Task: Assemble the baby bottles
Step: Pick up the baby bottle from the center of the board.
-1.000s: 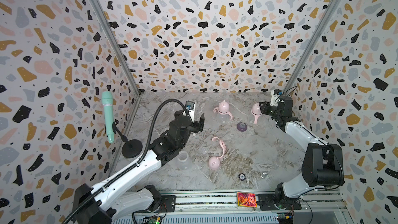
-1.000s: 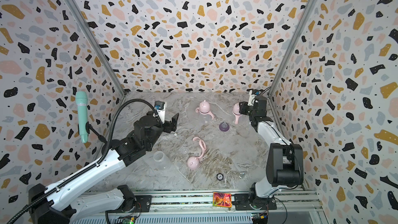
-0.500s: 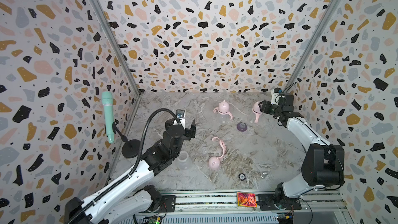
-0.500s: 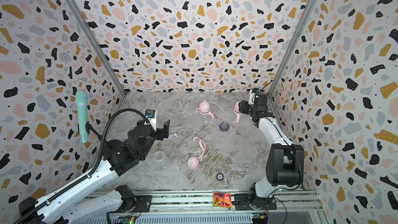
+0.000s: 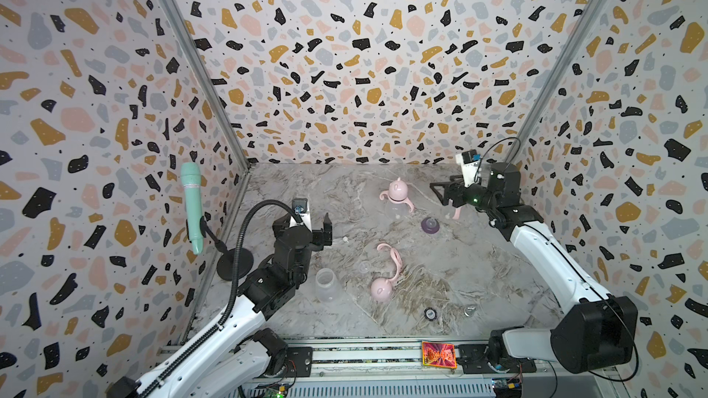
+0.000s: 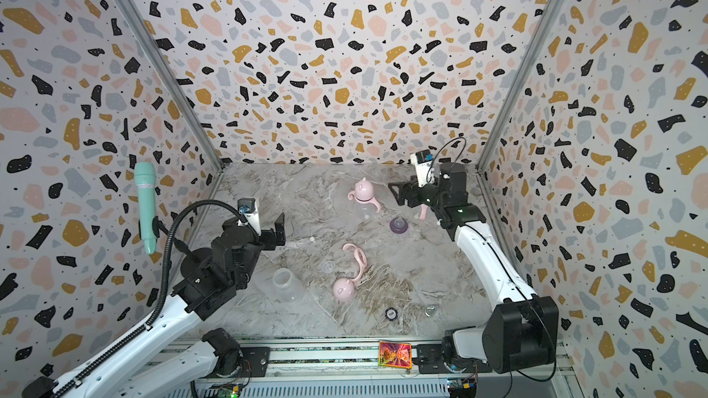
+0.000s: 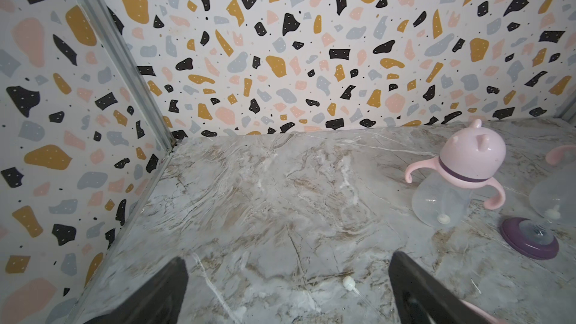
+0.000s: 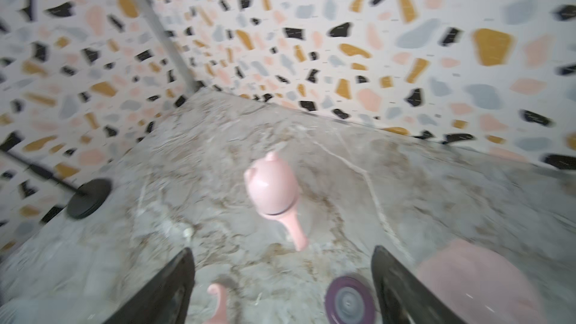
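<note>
One assembled baby bottle stands upright at the back. A second bottle stands beside it, mostly hidden under my right gripper, which is open with nothing between its jaws; only that bottle's pink handle shows in a top view. A loose purple teat collar lies near. A pink ring, pink cap and clear bottle body lie mid-table. My left gripper hangs open and empty left of them.
A mint-green microphone on a black stand is by the left wall. A small white valve lies on the marble below the left jaws. A small round disc and a metal ring sit near the front edge.
My right gripper has opened off the pink-topped bottle at the back right and shifted left above it. My left arm has drawn back toward the front left, its jaws a little wider.
</note>
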`<action>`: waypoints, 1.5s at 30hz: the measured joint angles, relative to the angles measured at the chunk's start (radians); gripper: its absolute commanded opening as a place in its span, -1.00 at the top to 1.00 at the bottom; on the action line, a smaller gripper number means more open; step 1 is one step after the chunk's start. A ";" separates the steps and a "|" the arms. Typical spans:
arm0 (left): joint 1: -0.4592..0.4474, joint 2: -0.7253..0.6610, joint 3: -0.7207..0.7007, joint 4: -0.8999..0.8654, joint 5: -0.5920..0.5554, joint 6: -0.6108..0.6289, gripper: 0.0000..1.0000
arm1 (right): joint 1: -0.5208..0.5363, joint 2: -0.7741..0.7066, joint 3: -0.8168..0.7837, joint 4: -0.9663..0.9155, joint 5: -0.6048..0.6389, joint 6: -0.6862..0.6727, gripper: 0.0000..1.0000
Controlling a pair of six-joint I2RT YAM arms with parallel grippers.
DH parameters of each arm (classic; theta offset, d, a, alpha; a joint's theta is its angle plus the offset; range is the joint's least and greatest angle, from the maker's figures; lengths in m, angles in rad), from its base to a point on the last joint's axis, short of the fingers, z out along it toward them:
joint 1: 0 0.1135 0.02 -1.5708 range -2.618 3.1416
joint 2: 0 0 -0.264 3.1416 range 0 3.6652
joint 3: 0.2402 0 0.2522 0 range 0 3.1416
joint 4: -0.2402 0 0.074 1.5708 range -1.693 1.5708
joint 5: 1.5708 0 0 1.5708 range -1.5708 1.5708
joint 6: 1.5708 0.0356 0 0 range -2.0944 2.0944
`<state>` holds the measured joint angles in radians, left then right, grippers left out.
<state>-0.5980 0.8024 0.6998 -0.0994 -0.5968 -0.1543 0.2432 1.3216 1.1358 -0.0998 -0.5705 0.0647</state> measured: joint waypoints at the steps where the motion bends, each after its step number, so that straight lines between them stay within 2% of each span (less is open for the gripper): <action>1: 0.018 -0.009 -0.007 -0.002 0.001 -0.001 -0.99 | 0.051 0.000 -0.002 -0.011 -0.034 -0.027 -0.97; 9: 0.156 -0.055 -0.034 -0.045 -0.016 -0.055 -0.99 | 0.536 -0.002 -0.082 -0.019 -0.080 -0.166 -0.98; 17: 0.240 -0.089 -0.115 -0.057 -0.030 -0.125 -0.99 | 0.734 0.139 -0.063 0.051 -0.030 -0.207 -0.98; 23: 0.271 -0.107 -0.161 -0.058 -0.029 -0.154 -0.99 | 0.812 0.270 -0.048 0.101 0.037 -0.216 -0.98; 37: 0.273 -0.236 -0.161 -0.097 -0.022 -0.188 -0.99 | 0.864 0.483 0.015 0.258 0.080 -0.174 -1.00; 39: 0.273 -0.253 -0.159 -0.111 -0.014 -0.188 -0.99 | 0.866 0.505 0.017 0.274 0.085 -0.165 -0.94; 42: 0.273 -0.279 -0.158 -0.129 -0.006 -0.187 -0.99 | 0.867 0.533 0.020 0.300 0.089 -0.146 -0.75; 45: 0.274 -0.307 -0.149 -0.145 0.006 -0.182 -0.99 | 0.867 0.560 0.032 0.324 0.095 -0.127 -0.49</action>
<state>-0.3244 0.4950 0.5510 -0.2447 -0.5903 -0.3363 1.1103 1.8820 1.1683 0.2241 -0.4755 -0.0620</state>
